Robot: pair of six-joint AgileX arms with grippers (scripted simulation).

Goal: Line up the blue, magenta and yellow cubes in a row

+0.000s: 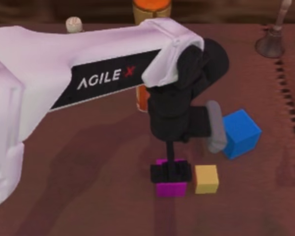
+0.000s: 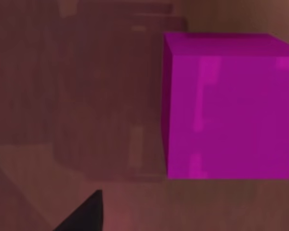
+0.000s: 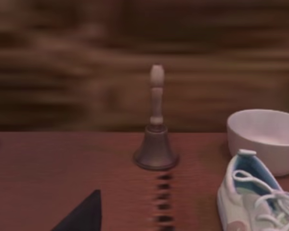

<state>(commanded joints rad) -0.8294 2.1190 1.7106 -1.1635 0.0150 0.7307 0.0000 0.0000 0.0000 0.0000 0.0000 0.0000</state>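
Left gripper (image 1: 170, 173), fingers lowered over matte magenta cube (image 1: 171, 188), lower centre; pale yellow cube (image 1: 206, 178) just right, larger blue cube (image 1: 241, 133) upper right.

Brown wooden table (image 1: 88, 187). Bell (image 3: 155, 144) w/ pale handle at far right; white bowl (image 3: 265, 137) & white sneaker (image 3: 253, 197) nearby. Orange container (image 1: 151, 9) at far edge, small pale knob (image 1: 74, 24) left of it.
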